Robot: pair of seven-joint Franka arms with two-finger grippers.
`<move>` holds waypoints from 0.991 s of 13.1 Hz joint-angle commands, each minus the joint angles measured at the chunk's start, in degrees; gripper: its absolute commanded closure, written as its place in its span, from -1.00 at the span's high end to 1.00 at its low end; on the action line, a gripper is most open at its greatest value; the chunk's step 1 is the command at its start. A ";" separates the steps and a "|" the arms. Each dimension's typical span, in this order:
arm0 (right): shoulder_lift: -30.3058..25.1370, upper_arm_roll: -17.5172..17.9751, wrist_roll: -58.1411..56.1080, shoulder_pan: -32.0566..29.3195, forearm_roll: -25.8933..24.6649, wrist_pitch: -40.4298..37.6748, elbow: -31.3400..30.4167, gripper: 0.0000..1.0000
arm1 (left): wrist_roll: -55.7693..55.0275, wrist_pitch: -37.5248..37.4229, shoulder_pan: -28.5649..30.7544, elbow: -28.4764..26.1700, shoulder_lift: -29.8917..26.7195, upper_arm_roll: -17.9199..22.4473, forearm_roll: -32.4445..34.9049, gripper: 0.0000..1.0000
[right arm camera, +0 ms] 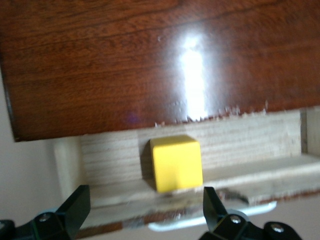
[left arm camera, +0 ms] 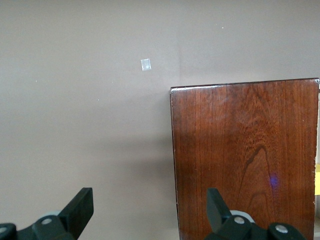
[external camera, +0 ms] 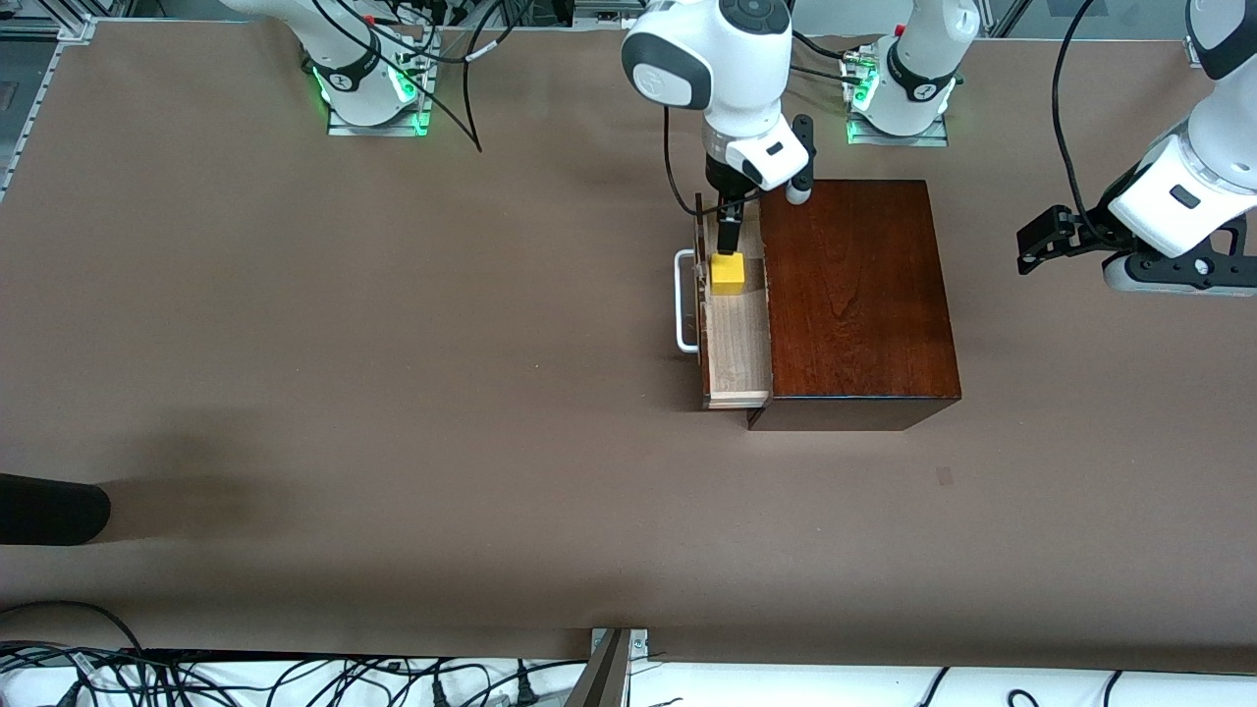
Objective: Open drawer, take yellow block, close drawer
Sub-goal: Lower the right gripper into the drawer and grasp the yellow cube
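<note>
One block, one drawer, two grippers: handling notes

Item 1. We list the yellow block (external camera: 728, 274) as lying inside the pulled-out drawer (external camera: 737, 344), at the end of the tray farther from the front camera, close against the drawer front, with a gap to the box (external camera: 856, 295) that the drawer belongs to. We judge it light and rigid, with flat faces and square edges. It looks smooth, so a pinch set off-centre could let it twist. We would take it across two opposite vertical faces, about mid-height. The fit is narrow, with the box edge on one side of the block and the drawer front on the other.

Item 2. The right gripper (external camera: 728, 239) hangs directly over the block, fingers (right arm camera: 75, 205) spread wide and nothing between them. In the right wrist view the block (right arm camera: 177, 162) sits between the two fingertips, much nearer the one on the right.

Item 3. The left gripper (external camera: 1043, 243) waits in the air off the box's side toward the left arm's end of the table, with its jaws parted and empty.

Item 4. The drawer's white handle (external camera: 683, 300) faces away from the box, toward the right arm's end. We judge it stiff enough to push shut.

Item 5. The table (external camera: 393, 393) is covered in matte brown, flat and bare around the box, so there is ample room to set the block down. A small pale mark (left arm camera: 145, 64) shows on it near the box.
</note>
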 commanded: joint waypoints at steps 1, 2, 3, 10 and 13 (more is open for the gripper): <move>3.21 -0.82 -6.92 0.11 -1.00 2.62 2.41 1.00 | 1.34 -1.28 -0.08 1.16 -0.03 0.06 -0.99 1.00; 3.39 -0.91 -7.99 0.02 -1.00 2.89 2.41 1.00 | 1.34 -1.28 -0.08 1.25 -0.03 0.06 -0.99 1.00; 3.74 -0.91 -8.17 0.02 -1.00 2.90 2.41 1.00 | 1.34 -1.28 -0.08 1.16 -0.03 0.06 -0.99 1.00; 5.23 -0.91 -8.35 -0.25 -0.92 2.90 2.32 1.00 | 1.34 -1.28 -0.08 1.16 -0.03 0.06 -1.08 1.00; 6.03 -1.17 -8.52 -0.51 -0.92 3.51 2.32 0.97 | 1.34 -1.28 -0.08 1.25 -0.03 0.06 -1.08 1.00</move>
